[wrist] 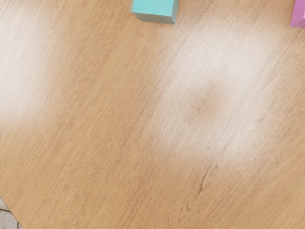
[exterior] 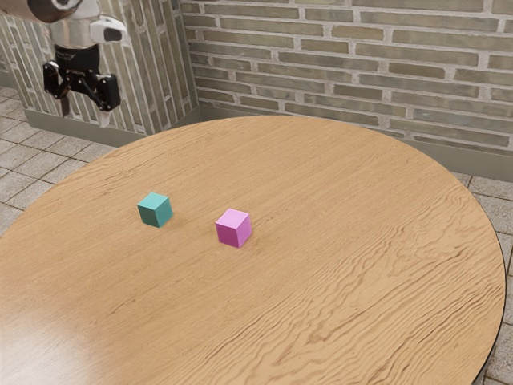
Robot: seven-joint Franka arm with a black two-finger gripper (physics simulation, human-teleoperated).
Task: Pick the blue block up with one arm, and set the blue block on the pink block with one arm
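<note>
A teal-blue block (exterior: 155,209) rests on the round wooden table (exterior: 337,265), toward the exterior view's left of centre. A pink block (exterior: 233,228) sits a short way to its right, apart from it. My gripper (exterior: 83,111) hangs high at the exterior view's upper left, well above and behind the blocks, open with nothing between its fingers. In the wrist view the blue block (wrist: 155,10) and a corner of the pink block (wrist: 299,16) lie at the picture's edge, far from the hand.
A brick wall (exterior: 345,56) stands behind the table. Tiled floor (exterior: 32,160) shows past the table's rim at the exterior view's left and right. Bare wood (wrist: 143,133) lies beneath my hand.
</note>
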